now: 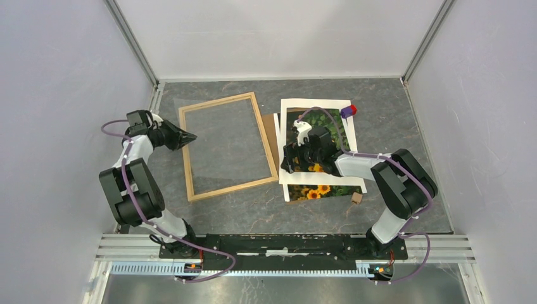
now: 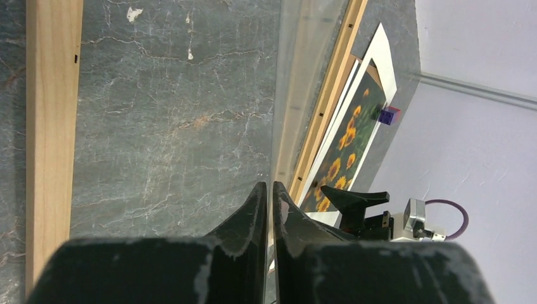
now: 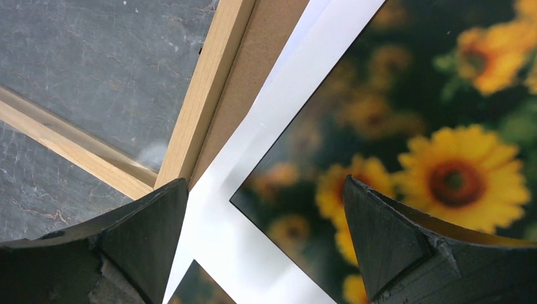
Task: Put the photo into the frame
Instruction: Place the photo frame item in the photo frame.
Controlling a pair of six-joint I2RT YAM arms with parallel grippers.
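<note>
The frame [image 1: 231,188], thin light wood strips, lies flat left of centre; its rails also show in the left wrist view [image 2: 54,126] and the right wrist view [image 3: 202,95]. A clear pane [image 1: 221,133] rests over it. My left gripper [image 1: 192,137] [image 2: 269,185] is at the pane's left edge, its fingers pressed together on that thin edge. The photo [image 1: 315,192] [image 2: 348,142] [image 3: 443,126], orange-yellow sunflowers on dark green, lies right of the frame under a white mat [image 1: 316,104]. My right gripper [image 1: 288,163] [image 3: 266,183] hovers open over the mat's lower left corner, holding nothing.
A brown backing board [image 1: 277,126] [image 3: 253,69] pokes out from under the mat beside the frame's right rail. A small red and blue block [image 1: 348,111] [image 2: 388,114] sits at the mat's far right corner. A small brown block [image 1: 357,197] lies near the photo's near right corner.
</note>
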